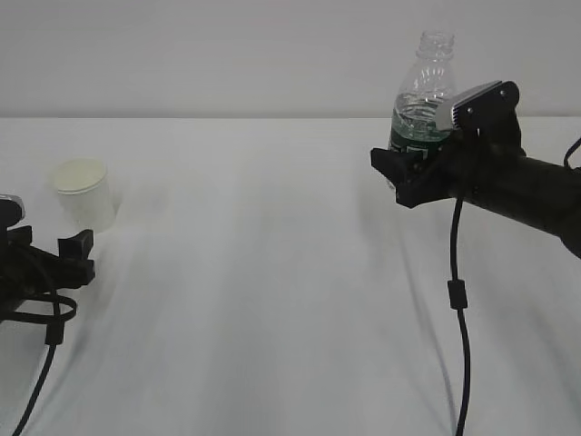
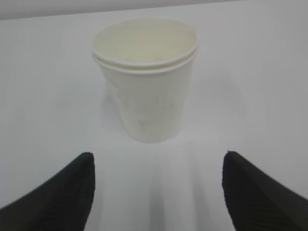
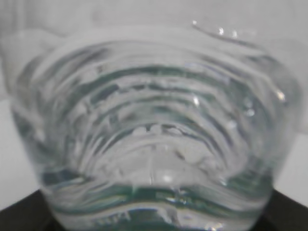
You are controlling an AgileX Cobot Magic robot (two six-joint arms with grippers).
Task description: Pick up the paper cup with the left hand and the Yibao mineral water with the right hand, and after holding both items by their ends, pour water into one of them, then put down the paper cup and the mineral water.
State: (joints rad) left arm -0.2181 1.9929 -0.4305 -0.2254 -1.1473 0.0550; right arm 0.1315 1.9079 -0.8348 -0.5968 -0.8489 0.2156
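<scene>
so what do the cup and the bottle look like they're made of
The paper cup looks like matte cream paper: rolled rim, no shine, a second rim line below that suggests two nested cups. The Yibao mineral water bottle looks like thin clear plastic: glossy, see-through ribbed walls and a threaded neck.

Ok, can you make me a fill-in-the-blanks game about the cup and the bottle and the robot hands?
1. The right hand holds the Yibao mineral water ____ the table.
2. The paper cup stands ____ on the table.
3. The left hand is open and is ____ touching the cup.
4. The bottle's neck has no ____ on it.

Missing words: above; upright; not; cap
</scene>
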